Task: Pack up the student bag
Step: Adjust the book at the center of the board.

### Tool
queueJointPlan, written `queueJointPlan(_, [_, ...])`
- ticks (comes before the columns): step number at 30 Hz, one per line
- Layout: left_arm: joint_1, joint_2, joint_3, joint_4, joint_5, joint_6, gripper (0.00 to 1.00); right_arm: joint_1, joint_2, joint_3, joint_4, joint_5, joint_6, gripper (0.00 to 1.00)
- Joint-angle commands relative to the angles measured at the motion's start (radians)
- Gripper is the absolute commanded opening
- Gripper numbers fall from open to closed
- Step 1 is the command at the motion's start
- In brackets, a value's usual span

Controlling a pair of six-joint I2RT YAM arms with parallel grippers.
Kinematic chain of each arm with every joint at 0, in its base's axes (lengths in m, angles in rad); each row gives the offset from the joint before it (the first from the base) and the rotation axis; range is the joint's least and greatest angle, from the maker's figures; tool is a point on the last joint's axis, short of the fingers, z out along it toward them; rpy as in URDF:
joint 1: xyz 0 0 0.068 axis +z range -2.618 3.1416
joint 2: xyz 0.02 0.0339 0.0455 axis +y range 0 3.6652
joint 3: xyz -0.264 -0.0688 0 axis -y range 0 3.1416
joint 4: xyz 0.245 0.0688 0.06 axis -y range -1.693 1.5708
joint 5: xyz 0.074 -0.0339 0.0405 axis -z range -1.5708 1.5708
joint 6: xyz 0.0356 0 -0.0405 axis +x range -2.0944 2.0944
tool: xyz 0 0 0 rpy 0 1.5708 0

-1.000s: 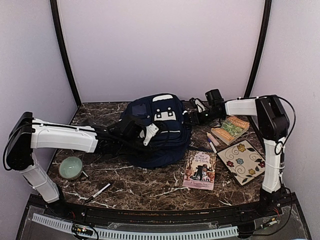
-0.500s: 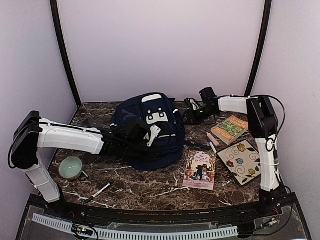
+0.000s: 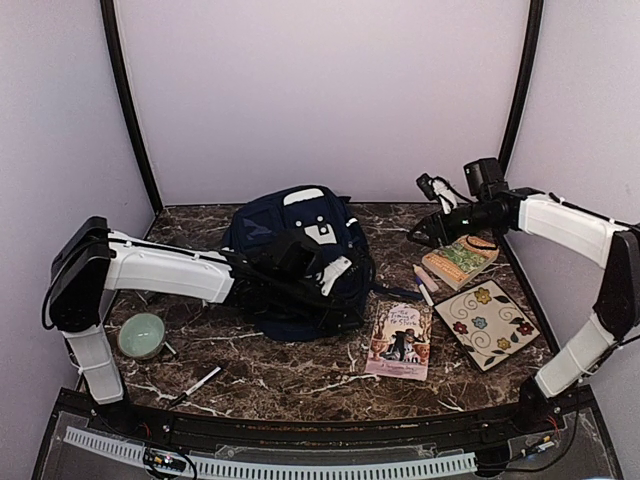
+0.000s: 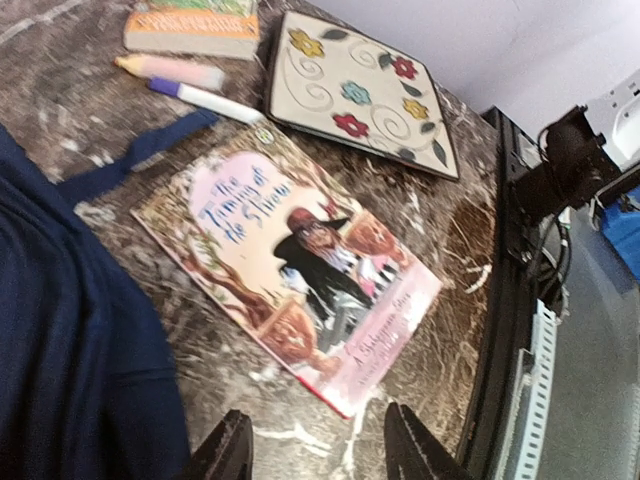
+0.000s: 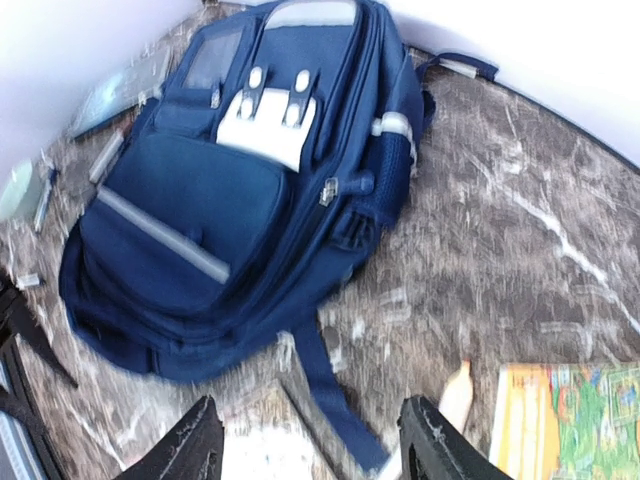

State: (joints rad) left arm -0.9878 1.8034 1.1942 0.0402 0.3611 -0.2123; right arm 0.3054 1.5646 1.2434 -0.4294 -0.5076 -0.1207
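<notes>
The student bag (image 3: 290, 245) is a navy-blue backpack with white trim, lying at the middle back of the table; it also fills the right wrist view (image 5: 230, 210) and the left edge of the left wrist view (image 4: 60, 330). My left gripper (image 3: 338, 280) hangs at the bag's front right side. In its own view it (image 4: 315, 445) is open and empty above the marble, beside a pink book (image 4: 290, 260). My right gripper (image 3: 425, 228) hovers right of the bag, raised off the table. It (image 5: 310, 440) is open with nothing between its fingers, above a bag strap (image 5: 330, 390).
The pink book (image 3: 400, 340) lies right of the bag. A flowered tile (image 3: 483, 323), an orange-green book (image 3: 460, 258) and markers (image 3: 422, 282) lie further right. A green bowl (image 3: 141, 335) and a pen (image 3: 203, 380) sit front left.
My left gripper has opened, let go of the bag and slid right along its front. The right arm has lifted and drawn back to the right. The bag shifted slightly left.
</notes>
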Motion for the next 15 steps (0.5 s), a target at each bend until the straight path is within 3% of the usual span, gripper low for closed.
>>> queueJointPlan(1, [-0.011, 0.092, 0.023, 0.010, 0.281, -0.051, 0.49, 0.009, -0.114, -0.165, -0.085, 0.048, -0.213, 0.58])
queueJointPlan(8, [-0.011, 0.212, 0.077, 0.007, 0.205, -0.115, 0.50, 0.071, -0.223, -0.366, -0.104, 0.108, -0.414, 0.57])
queueJointPlan(15, [-0.009, 0.294, 0.172, -0.075, 0.098, -0.159, 0.53, 0.125, -0.214, -0.434, -0.132, 0.181, -0.512, 0.54])
